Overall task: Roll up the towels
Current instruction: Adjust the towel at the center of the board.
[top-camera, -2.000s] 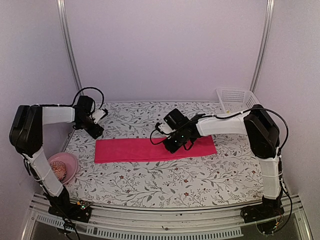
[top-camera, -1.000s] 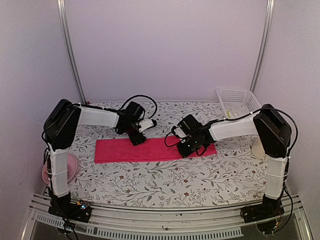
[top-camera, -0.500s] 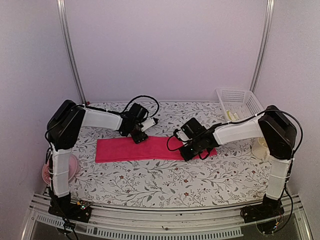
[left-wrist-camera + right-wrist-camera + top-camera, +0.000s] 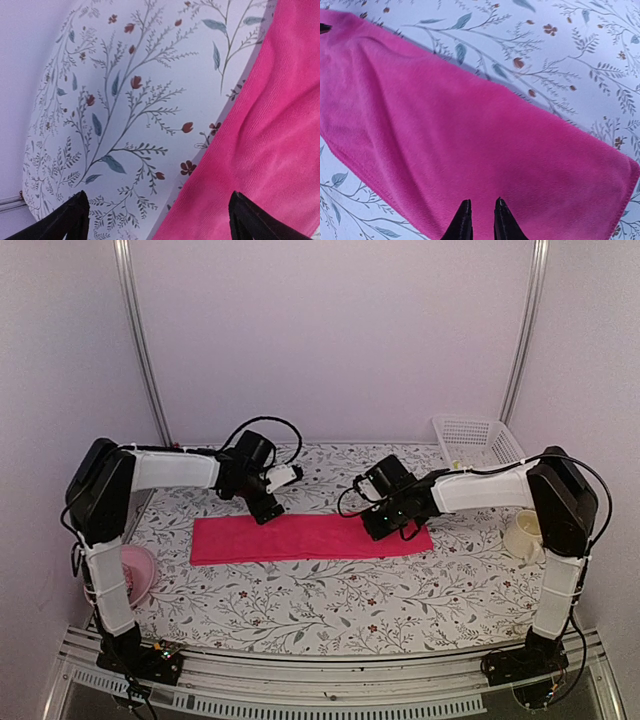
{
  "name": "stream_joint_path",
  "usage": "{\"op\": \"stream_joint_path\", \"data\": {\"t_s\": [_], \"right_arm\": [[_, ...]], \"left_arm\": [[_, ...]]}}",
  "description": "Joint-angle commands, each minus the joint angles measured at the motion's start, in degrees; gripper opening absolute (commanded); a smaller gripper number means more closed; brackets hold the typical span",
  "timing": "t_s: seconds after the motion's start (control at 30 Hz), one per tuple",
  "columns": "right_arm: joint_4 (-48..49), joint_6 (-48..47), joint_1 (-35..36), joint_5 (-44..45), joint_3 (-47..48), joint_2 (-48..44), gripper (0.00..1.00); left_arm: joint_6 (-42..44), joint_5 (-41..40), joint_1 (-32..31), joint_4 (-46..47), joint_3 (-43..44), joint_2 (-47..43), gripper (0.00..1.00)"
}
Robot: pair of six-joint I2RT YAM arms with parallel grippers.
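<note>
Towel: the pink towel (image 4: 300,538) is lying flat on the worktop (image 4: 300,605) as a long folded strip, running left to right between the two arms. No roll is showing at either end.
Second towel: not showing in any view.
Left arm: the left gripper (image 4: 263,509) is hanging over the strip's far edge, left of the middle. Its jaws are standing spread wide, one tip over cloth and one over bare worktop, gripping nothing.
Right arm: the right gripper (image 4: 388,526) is hovering above the strip near its right end. Its jaws are standing only a sliver apart, pinching nothing.
Step in hand: as I am reading it, the strip is laid out and the arms are lining up for the first turn; rolling is not yet begun.
Next move: probably calling for a low, shallow pinch on one short hem, tucking it tightly over itself, with the other arm pinning the strip against sliding.
</note>
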Motion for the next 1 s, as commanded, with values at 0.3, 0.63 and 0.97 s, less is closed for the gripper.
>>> {"op": "stream_joint_path", "data": {"t_s": [0.3,0.63,0.97], "right_arm": [[-1.84,-1.84,-7.65,5.23,0.42,0.53,0.14],[-2.57,-0.83,-11.57,3.74,-2.51,2.11,0.14],[-3.48,-1.46,-15.45,3.49,-2.39,3.18,0.14]], "left_arm": [[0.11,5.64,9.30,-6.17,-14.99,-13.39,0.93],[0.84,5.19,14.81,-5.24,-23.70,-14.39,0.91],[1.78,8.12,15.33,-7.97,-27.07,-14.38,0.97]]}}
